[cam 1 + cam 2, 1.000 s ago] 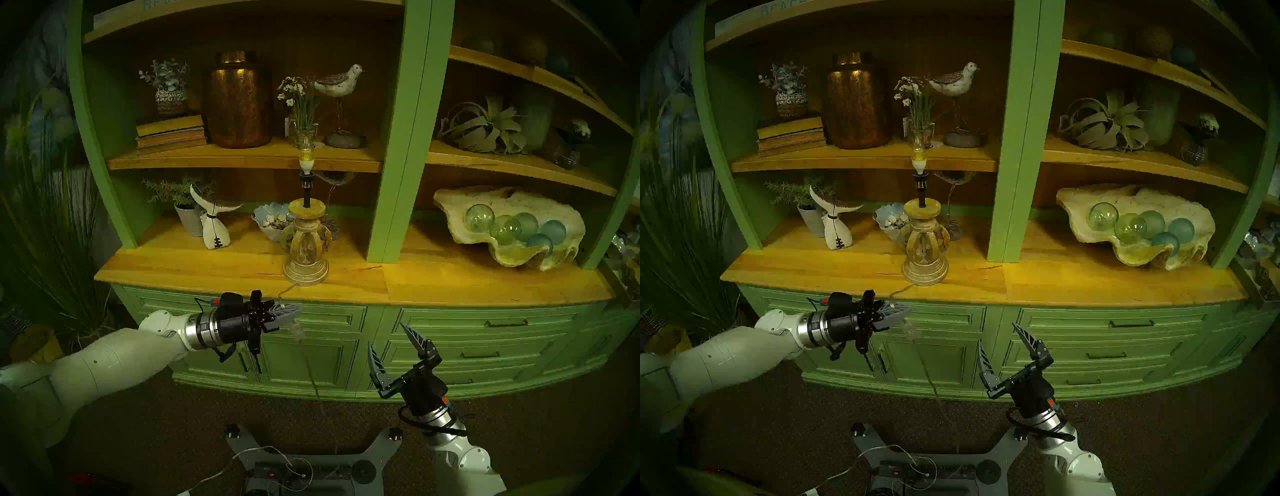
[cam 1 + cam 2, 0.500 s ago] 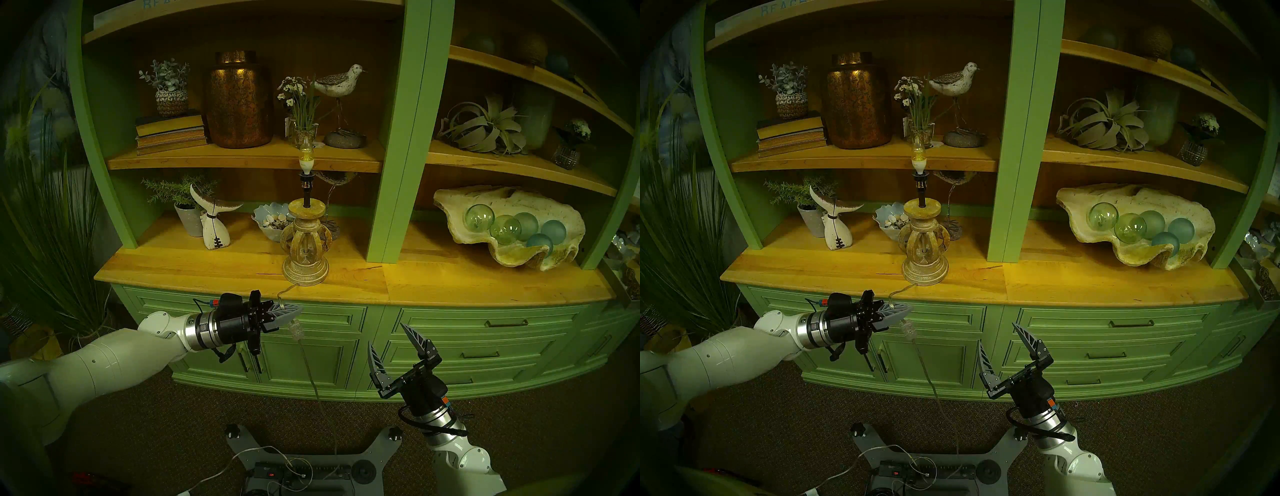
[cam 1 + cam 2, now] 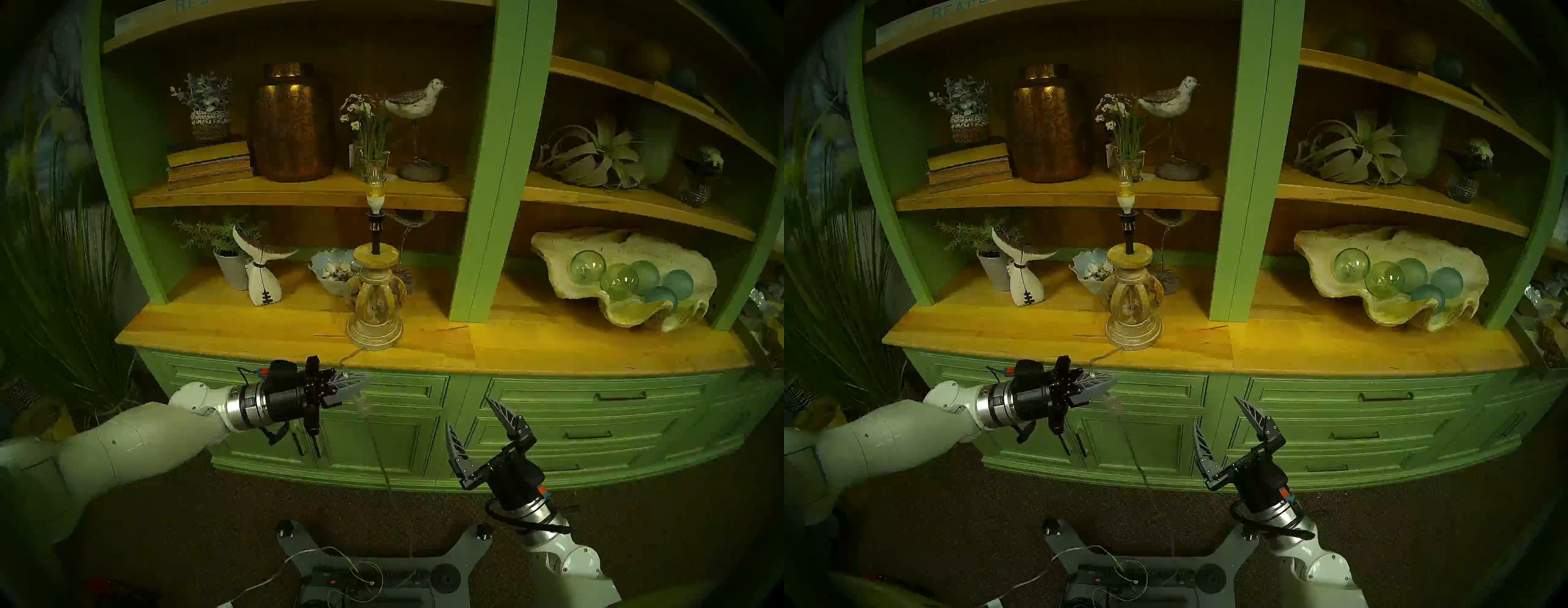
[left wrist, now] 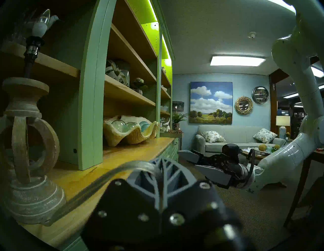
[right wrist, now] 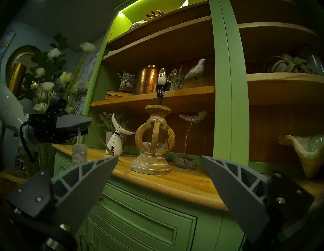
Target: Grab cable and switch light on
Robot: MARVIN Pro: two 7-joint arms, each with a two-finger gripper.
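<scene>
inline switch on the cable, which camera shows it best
The right wrist view: the inline switch hangs clear and close under the shut left gripper, unobstructed. Both head views show it small and faint against the cabinet. The left wrist view shows only the cable entering its fingers, not the switch.

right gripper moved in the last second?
Yes, slightly. In the head view the open right gripper has shifted left in front of the drawer fronts of the green wooden cabinet.
</scene>
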